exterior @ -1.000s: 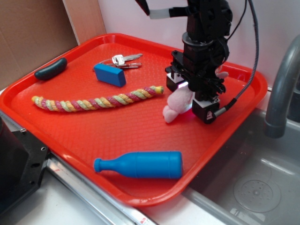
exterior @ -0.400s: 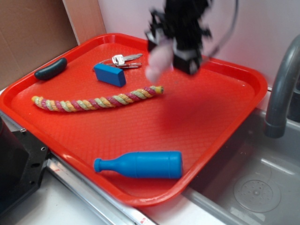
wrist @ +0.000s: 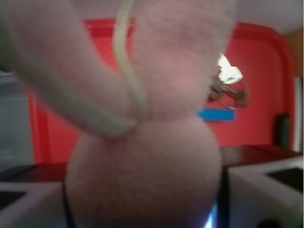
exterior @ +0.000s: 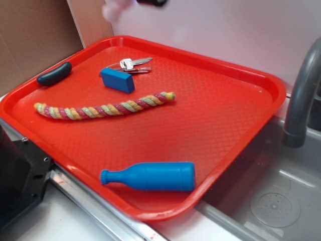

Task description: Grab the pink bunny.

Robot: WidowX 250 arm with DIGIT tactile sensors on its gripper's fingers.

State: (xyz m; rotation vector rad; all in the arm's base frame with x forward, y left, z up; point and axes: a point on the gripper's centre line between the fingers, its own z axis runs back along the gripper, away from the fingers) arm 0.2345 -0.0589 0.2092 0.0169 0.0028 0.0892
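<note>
End effector (wrist: 142,209) clamps fuzzy pink bunny (wrist: 142,156) (rounded, thin loop strap).

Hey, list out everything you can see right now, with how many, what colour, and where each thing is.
tray: one, red, beside the sink
braided rope: one, pink and yellow, left-centre of tray
bottle-shaped toy: one, blue, lying at tray's near edge
block: one, blue, far part of tray
keys: one bunch, silver, behind the block
oblong object: one, dark, tray's far left corner
faucet: one, grey, right edge
sink: one, grey, lower right
pink bunny: one, pale pink, lifted above the tray
pincer: one, white pads either side of the bunny
</note>
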